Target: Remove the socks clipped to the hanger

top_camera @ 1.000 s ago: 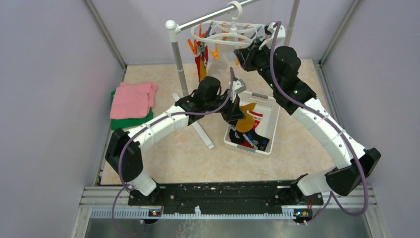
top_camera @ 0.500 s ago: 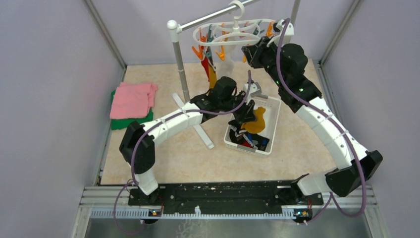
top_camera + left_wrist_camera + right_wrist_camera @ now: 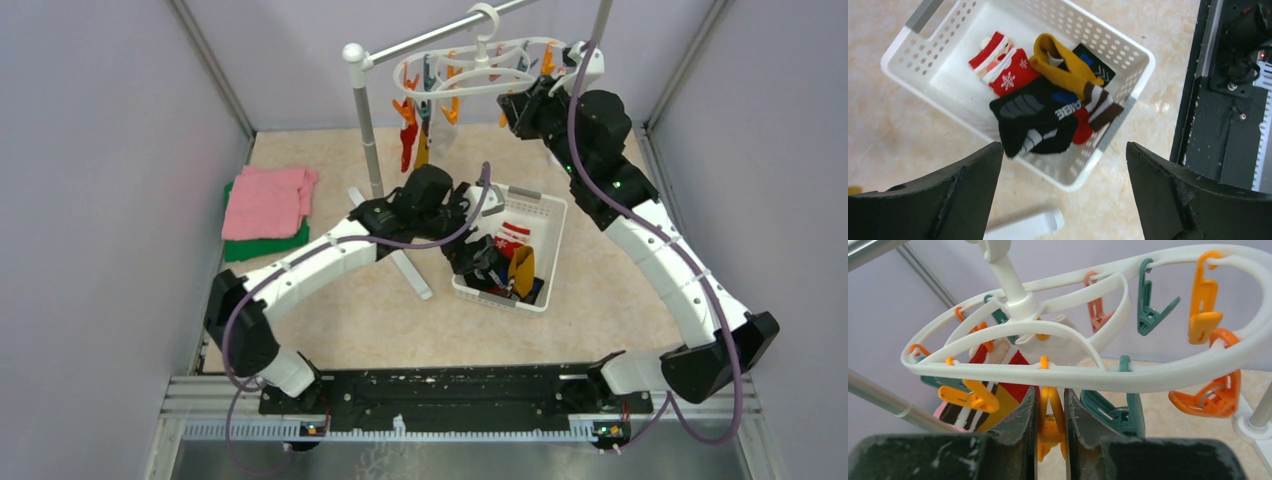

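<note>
Here, over the far edge of the tabletop (image 3: 330, 320), the hanger (image 3: 1098, 372) hangs by its hook from the grey rail (image 3: 420, 40); the white basket (image 3: 1098, 30) sits right of the tabletop's middle; loose socks (image 3: 1048, 110), black, mustard and red, lie inside it; clipped socks (image 3: 408, 145) dangle at the hanger's left end; the left pincer (image 3: 1063, 150) hovers above the basket, spread wide, empty; the right pincer (image 3: 1050, 410) pinches an orange clip (image 3: 1050, 432) beneath the hanger's ring.
</note>
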Available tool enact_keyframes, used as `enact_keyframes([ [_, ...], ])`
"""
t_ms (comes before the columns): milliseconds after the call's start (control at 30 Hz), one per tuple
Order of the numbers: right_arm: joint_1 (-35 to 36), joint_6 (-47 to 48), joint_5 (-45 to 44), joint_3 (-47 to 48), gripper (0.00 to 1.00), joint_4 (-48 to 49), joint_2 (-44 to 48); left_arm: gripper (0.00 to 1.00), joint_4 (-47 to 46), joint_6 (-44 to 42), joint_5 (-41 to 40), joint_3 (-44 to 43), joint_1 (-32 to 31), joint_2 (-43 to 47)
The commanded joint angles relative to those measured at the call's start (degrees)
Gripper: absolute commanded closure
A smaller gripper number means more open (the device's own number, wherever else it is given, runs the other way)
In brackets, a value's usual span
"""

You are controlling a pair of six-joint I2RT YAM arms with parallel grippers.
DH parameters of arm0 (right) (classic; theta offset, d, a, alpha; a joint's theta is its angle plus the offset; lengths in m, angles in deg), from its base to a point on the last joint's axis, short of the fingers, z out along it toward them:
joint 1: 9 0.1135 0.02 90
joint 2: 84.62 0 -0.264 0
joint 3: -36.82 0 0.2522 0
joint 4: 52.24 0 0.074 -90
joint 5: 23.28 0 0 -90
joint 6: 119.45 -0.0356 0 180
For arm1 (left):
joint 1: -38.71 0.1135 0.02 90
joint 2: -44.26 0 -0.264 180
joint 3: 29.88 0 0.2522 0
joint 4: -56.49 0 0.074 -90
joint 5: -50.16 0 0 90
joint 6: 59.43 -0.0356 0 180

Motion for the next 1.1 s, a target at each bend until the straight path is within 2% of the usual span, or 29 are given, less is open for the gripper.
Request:
enact_keyframes([
  [0, -2.11, -0.4, -0.76, -1.31, 1.0, -0.11, 3.45, 0.01, 3.89, -3.5, -2.38, 4.07, 2.24, 10.13],
  [167, -4.75, -1.09, 0.01, -1.91, 1.0, -0.25, 4.57, 0.01, 6.78, -1.63, 1.23, 5.04, 5.8, 13.91],
  [433, -5.69, -0.83, 0.41, -0.99, 1.0, -1.87, 3.69, 0.01, 3.46, 2.23, -3.18, 5.93, 8.67, 15.45],
  [600, -6.72, -0.64, 0.82, -1.54, 0.95, -2.38, 4.04, 0.01, 1.1, 2.78, -3.19, 4.47, 10.73, 13.76],
  [667, -6.91, -0.86, 1.59, -1.89, 0.91, -2.26, 4.27, 0.01, -0.86, 2.99, -0.21, 4.33, 12.48, 12.82],
  [800, -6.88, -1.72, 3.23, -2.59, 0.89, -2.01, 4.82, 0.01, -4.33, 4.22, 11.02, 2.6, 16.15, 9.03],
  [933, -7.37, -2.64, 4.26, -3.25, 0.87, -1.72, 5.57, 0.01, -6.52, 3.47, 15.57, 0.13, 17.33, 5.89],
  [1067, -7.55, -3.35, 5.2, -3.26, 0.82, -1.71, 5.57, 0.01, -9.13, 4.4, 16.06, -1.43, 17.51, 3.57],
])
